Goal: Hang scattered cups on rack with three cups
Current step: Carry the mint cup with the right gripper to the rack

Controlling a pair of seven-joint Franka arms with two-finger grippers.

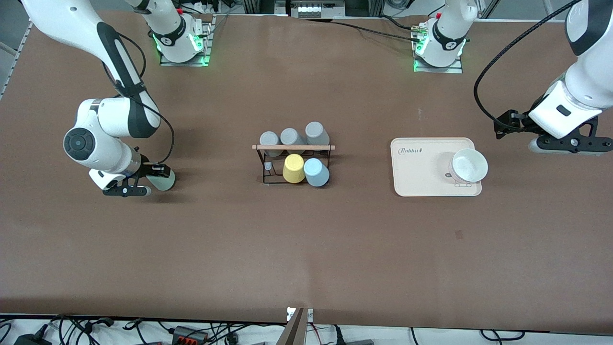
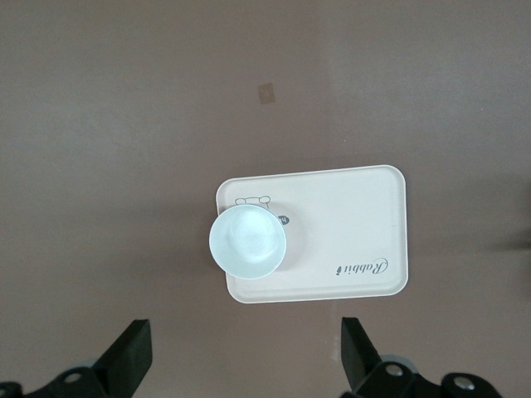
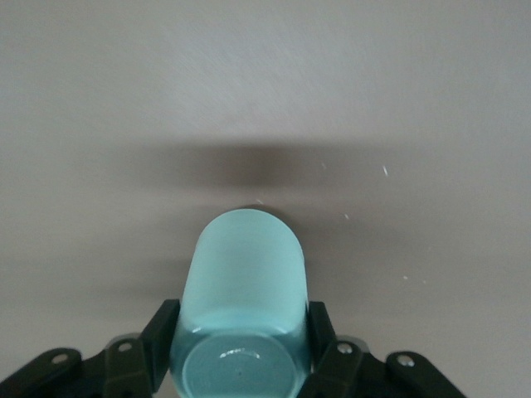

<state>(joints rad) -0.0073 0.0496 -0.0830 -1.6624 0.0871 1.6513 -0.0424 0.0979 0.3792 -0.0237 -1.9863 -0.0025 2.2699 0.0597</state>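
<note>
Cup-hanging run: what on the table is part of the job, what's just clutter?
Job:
- mint cup, gripped by right gripper
- light blue cup, on rack
- rack
- three grey cups
- yellow cup, on rack

Clutter:
- cream tray
- white bowl on tray
- left gripper open, waiting above tray

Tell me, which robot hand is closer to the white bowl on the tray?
The left. The left gripper hangs open just off the tray's end, close to the white bowl. The right gripper is at the table's other end, shut on the mint-green cup.
</note>
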